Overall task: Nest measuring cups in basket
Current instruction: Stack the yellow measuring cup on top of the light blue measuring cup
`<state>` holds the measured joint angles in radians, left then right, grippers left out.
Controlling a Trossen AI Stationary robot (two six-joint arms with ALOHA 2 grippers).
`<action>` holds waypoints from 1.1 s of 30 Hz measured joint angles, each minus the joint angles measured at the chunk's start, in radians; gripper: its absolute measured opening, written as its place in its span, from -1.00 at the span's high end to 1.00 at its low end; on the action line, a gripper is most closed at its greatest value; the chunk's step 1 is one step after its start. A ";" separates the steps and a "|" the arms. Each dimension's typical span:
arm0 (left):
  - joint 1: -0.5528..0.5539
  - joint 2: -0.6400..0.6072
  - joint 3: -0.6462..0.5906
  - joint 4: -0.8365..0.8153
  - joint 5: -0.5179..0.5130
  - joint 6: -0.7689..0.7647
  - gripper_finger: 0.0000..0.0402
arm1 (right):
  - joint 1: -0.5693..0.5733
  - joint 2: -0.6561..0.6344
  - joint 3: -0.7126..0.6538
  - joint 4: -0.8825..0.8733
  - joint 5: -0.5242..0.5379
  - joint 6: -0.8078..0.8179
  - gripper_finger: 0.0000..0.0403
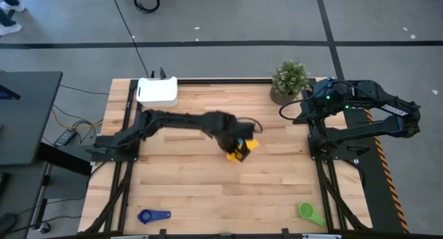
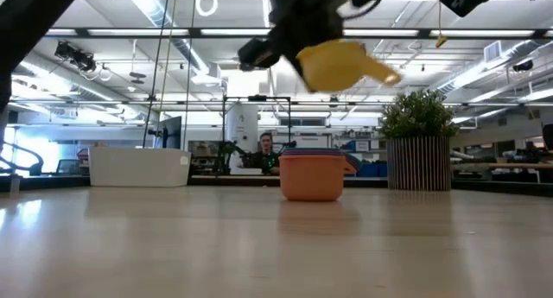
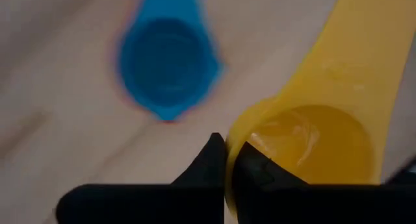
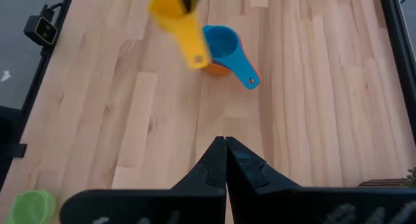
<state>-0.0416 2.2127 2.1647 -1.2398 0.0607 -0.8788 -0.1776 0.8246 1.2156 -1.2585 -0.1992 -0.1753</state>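
My left gripper (image 1: 237, 150) hangs over the middle of the table, shut on a yellow measuring cup (image 2: 341, 63) held high above the wood. Right under it stands a stack of cups: a light blue cup (image 4: 222, 43) nested in an orange one (image 2: 311, 177), with a red edge showing beneath in the left wrist view. A dark blue cup (image 1: 154, 215) and a green cup (image 1: 310, 213) lie near the table's near edge. The white basket (image 1: 158, 91) sits at the far left. My right gripper (image 4: 225, 145) is shut and waits at the far right. My left gripper pinches the yellow cup's rim (image 3: 229, 152) on the side away from the handle, one finger inside the bowl and one outside. The fingers come from above, pointing down. The cup is lifted clear and tilted, its handle (image 3: 364, 42) sticking out away from the fingers.
A potted green plant (image 1: 289, 80) stands at the far edge, right of centre, close to my right arm. Bare wood lies between the stack and the near edge. A person shows far behind the table in the low view.
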 joint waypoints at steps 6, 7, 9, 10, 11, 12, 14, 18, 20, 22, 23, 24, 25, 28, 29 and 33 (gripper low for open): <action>0.090 0.016 -0.001 -0.004 -0.018 0.085 0.96 | 0.000 0.000 0.000 0.003 0.051 0.045 0.99; 0.100 0.016 -0.001 0.010 -0.023 0.085 0.96 | 0.000 0.000 0.000 0.003 0.062 0.048 0.99; 0.115 0.013 0.001 0.003 -0.028 0.085 0.96 | 0.000 0.000 0.000 0.003 0.077 0.048 0.99; 0.119 0.013 0.000 0.002 -0.030 0.087 0.96 | 0.000 0.000 0.000 0.004 0.078 0.049 0.99; 0.121 0.013 0.000 0.003 -0.032 0.087 0.96 | 0.000 0.000 0.000 0.004 0.078 0.048 0.99; 0.121 0.013 0.000 0.002 -0.036 0.086 0.96 | 0.000 0.000 0.000 0.004 0.078 0.048 0.99; 0.111 0.013 0.000 0.001 -0.044 0.080 0.96 | 0.000 0.000 0.000 0.004 0.078 0.045 0.99; 0.085 0.013 0.000 -0.004 -0.108 0.071 0.96 | 0.000 0.000 0.000 0.004 0.078 0.045 0.99; 0.081 0.013 0.000 -0.006 -0.124 0.060 0.96 | 0.000 0.000 0.000 0.005 0.078 0.044 0.99; 0.083 0.013 0.000 -0.009 -0.139 0.055 0.96 | 0.000 0.000 0.000 0.004 0.078 0.044 0.99; 0.085 0.013 0.000 -0.009 -0.143 0.054 0.96 | 0.000 0.000 0.000 0.004 0.078 0.044 0.99; 0.088 0.013 0.000 -0.010 -0.144 0.054 0.96 | 0.000 0.000 0.000 0.004 0.078 0.043 0.99; 0.092 0.013 0.000 -0.013 -0.144 0.053 0.96 | 0.000 0.000 0.000 0.004 0.078 0.043 0.99; 0.098 0.013 0.000 -0.021 -0.143 0.052 0.96 | 0.000 0.000 0.000 0.004 0.078 0.042 0.99; 0.098 0.013 0.000 -0.030 -0.143 0.048 0.96 | 0.000 0.000 0.000 0.004 0.078 0.042 0.99; 0.097 0.032 -0.002 -0.044 -0.128 0.032 0.96 | 0.000 0.000 0.000 0.004 0.078 0.042 0.99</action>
<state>0.0558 2.2443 2.1627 -1.2841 -0.0672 -0.8470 -0.1780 0.8246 1.2156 -1.2543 -0.1207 -0.1329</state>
